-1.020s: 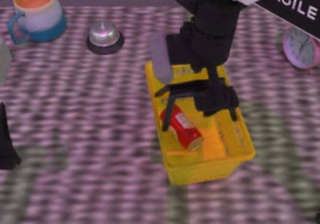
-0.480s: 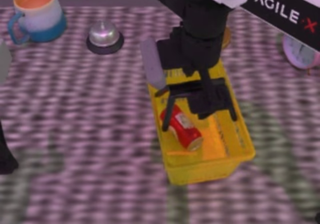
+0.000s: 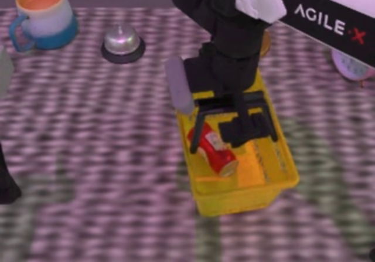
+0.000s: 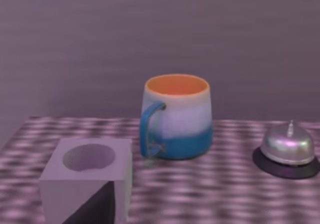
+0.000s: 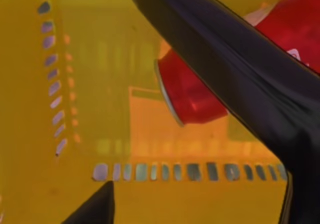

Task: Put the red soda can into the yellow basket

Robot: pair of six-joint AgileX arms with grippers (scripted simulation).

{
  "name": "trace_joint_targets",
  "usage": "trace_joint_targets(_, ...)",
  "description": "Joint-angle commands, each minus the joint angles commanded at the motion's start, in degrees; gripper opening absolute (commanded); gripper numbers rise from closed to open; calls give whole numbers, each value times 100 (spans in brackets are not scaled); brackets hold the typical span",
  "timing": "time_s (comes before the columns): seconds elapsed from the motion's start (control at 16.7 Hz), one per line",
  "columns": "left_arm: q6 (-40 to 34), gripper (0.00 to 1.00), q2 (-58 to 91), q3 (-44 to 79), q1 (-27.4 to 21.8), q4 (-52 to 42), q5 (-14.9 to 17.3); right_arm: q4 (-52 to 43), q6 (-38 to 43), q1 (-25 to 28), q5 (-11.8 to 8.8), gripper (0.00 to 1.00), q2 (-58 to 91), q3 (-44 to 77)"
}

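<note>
From above, the red soda can (image 3: 212, 150) lies on its side inside the yellow basket (image 3: 275, 183), and our right gripper (image 3: 233, 124) hangs over the basket with fingers apart, clear of the can. Our left arm sits parked at the table's left edge (we cannot tell its fingers). Its wrist view shows a mug (image 4: 176, 117), a bell (image 4: 288, 149) and a block (image 4: 87, 184). The right wrist view shows the can (image 5: 200, 91) on the basket floor (image 5: 90, 108).

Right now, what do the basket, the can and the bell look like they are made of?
The basket looks like glossy yellow plastic, with moulded slots in its walls. The can, lying inside it, looks like painted metal with a silvery end. The bell looks like polished metal on a dark base, judging by its shine.
</note>
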Motion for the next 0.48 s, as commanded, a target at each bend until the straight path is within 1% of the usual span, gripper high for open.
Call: trace_joint_targets(0.48, 0, 100, 0, 0, 0, 0, 0, 0, 0, 0, 0, 40, 0, 0)
